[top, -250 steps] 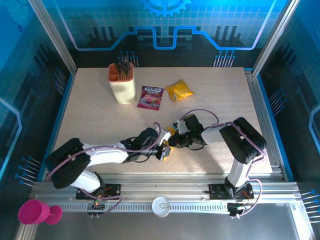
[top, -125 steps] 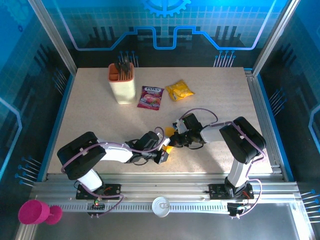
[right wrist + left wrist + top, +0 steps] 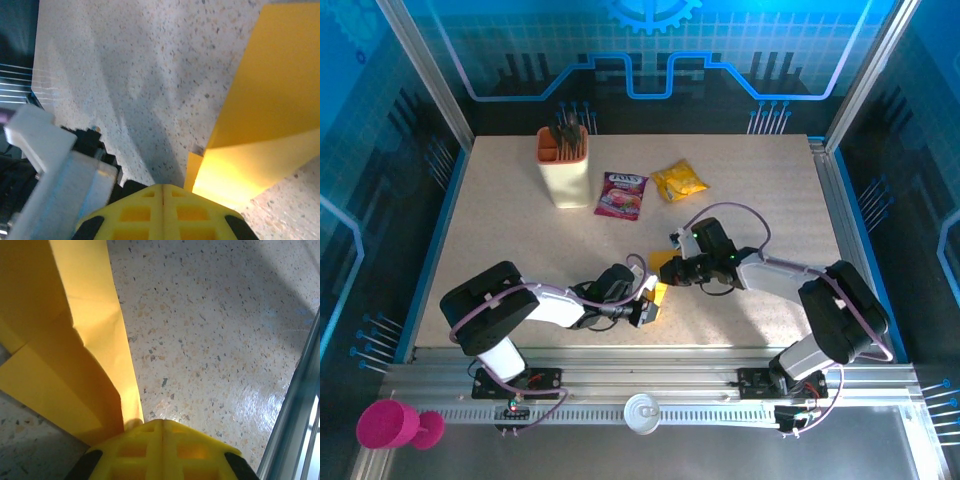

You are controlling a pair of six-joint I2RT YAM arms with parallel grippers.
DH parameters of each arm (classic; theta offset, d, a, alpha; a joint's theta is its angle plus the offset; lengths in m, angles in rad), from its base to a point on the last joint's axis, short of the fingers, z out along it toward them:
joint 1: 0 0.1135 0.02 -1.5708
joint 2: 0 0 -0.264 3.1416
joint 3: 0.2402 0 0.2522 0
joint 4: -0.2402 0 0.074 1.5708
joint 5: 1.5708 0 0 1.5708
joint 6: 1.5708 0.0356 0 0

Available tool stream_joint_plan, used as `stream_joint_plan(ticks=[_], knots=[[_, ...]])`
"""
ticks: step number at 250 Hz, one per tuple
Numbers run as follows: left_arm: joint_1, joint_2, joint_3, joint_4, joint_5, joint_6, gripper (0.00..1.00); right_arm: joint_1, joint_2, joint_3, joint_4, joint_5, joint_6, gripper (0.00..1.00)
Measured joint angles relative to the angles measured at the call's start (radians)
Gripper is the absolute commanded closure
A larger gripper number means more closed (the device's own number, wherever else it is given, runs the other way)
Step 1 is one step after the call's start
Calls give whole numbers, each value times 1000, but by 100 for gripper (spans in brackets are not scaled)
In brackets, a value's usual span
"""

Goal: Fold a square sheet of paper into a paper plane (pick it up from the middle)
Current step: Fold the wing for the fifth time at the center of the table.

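- One pink cup (image 3: 388,425) stands on the metal ledge at the near left corner, off the table (image 3: 520,220).
- One beige holder (image 3: 564,170) stands upright at the far left of the table, with dark utensils sticking out of its orange-lined top.
- One purple printed packet (image 3: 622,194) lies flat just right of the holder, apart from it.
- One left gripper (image 3: 648,308) lies low near the front edge. In the left wrist view its yellow fingers (image 3: 162,440) are pressed together, against the edge of the paper.
- One sheet of paper (image 3: 659,293), orange-yellow and creased into overlapping folds (image 3: 75,340), sits between the two grippers in the near middle of the table, one end at each.
- One white round cap (image 3: 642,412) rests on the front rail, below the paper.
- One crinkled yellow snack packet (image 3: 679,180) lies just right of the purple one, not touching it.
- One right gripper (image 3: 668,270) meets the paper from the right. Its jaws are closed (image 3: 164,192) on nothing.
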Motion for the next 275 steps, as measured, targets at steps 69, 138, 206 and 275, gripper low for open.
stream_joint_plan(ticks=[69,138,206,275], knots=[[3,0,-5,10,4,0,100,40,47,-43,47,-1,4,100],[6,1,-5,10,7,0,100,89,154,-42,104,12,20,100],[9,13,9,-3,17,0,100,74,239,32,67,-18,19,100],[19,29,14,0,49,0,100,22,293,111,-5,-61,-8,100]])
